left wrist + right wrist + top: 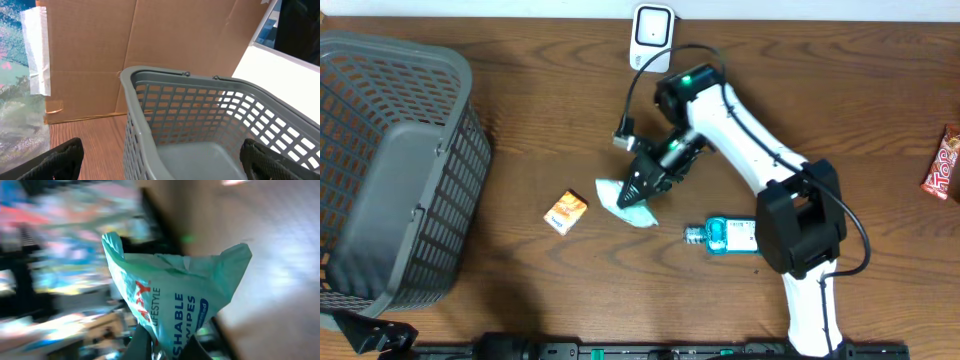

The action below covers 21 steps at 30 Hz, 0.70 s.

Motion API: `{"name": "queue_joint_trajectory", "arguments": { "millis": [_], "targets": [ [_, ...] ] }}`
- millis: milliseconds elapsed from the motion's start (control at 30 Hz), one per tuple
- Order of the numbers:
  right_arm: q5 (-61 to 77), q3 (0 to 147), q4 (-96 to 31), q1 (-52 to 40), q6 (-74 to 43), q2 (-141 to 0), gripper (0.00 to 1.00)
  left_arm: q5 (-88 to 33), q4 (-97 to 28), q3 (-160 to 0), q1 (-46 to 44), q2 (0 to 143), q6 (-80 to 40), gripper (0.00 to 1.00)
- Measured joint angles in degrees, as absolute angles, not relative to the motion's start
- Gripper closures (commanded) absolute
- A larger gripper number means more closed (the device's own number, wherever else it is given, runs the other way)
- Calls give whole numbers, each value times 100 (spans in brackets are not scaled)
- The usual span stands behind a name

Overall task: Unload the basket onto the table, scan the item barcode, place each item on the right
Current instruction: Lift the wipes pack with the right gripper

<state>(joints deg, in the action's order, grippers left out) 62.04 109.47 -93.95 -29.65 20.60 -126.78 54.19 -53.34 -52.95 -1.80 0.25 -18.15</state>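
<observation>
A pale teal pack of wipes [625, 205] hangs at the table's middle, pinched by my right gripper [638, 190], which is shut on its edge. In the right wrist view the wipes pack [175, 300] fills the centre with blue lettering, its lower end clamped in that gripper [167, 350]; the surroundings are blurred. A white barcode scanner [652, 33] stands at the table's far edge. My left gripper [162, 160] is open in front of the grey basket [200, 115], its black fingers [55, 162] wide apart with nothing between them.
The grey basket [390, 170] fills the left side. A small orange box [565, 211] lies left of the wipes. A blue mouthwash bottle [725, 236] lies on its side near the right arm. A red snack bar [942, 162] is at the right edge.
</observation>
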Motion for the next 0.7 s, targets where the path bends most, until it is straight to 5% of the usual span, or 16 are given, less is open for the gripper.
{"name": "queue_joint_trajectory", "arguments": {
  "millis": [300, 700],
  "targets": [
    [7826, 10945, -9745, -2856, 1369, -12672, 99, 5419, -5334, -5295, -180, 25, -1817, 0],
    [8184, 10945, -9749, -2856, 827, -12672, 98, 5419, -5310, -5295, -180, 25, -1815, 0]
  ]
}}
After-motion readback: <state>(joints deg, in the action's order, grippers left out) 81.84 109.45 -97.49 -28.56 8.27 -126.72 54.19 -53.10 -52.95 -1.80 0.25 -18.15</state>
